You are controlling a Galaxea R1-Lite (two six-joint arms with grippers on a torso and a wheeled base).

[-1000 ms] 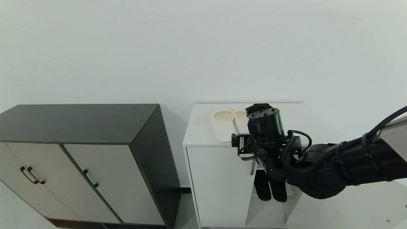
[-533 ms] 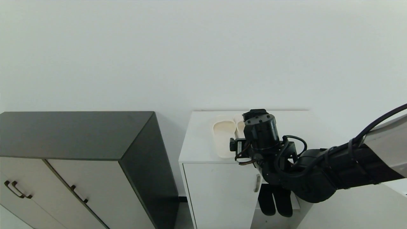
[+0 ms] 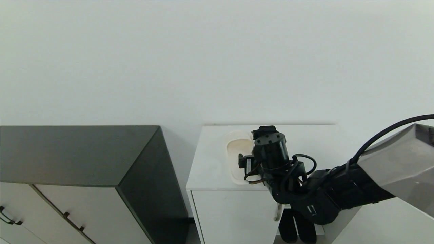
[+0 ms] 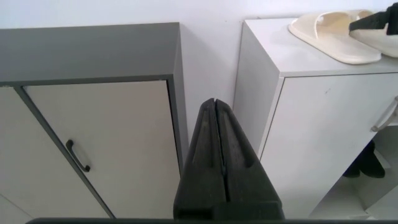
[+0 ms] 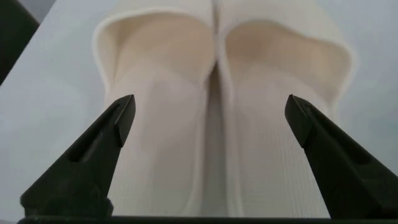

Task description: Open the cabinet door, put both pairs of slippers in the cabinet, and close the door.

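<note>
A cream pair of slippers (image 3: 234,154) lies side by side on top of the white cabinet (image 3: 210,162). My right gripper (image 5: 211,115) hovers open just over them, one finger (image 5: 115,121) over each slipper (image 5: 168,143); its black wrist (image 3: 271,149) covers the right slipper in the head view. A black pair of slippers (image 3: 298,228) stands inside the cabinet behind the silver door handle (image 3: 278,211). My left gripper (image 4: 215,106) is shut on nothing, low in front of the gap between the two cabinets. The cream pair (image 4: 336,34) and black pair (image 4: 368,165) show there too.
A dark-topped cabinet (image 3: 78,152) with pale doors and black handles (image 4: 78,155) stands close to the left of the white one. A plain white wall (image 3: 217,61) runs behind both. The white cabinet's top right of the slippers is bare.
The head camera has moved, shifting the whole picture down. Against the cream slippers, my right gripper has slid left and now covers the right slipper.
</note>
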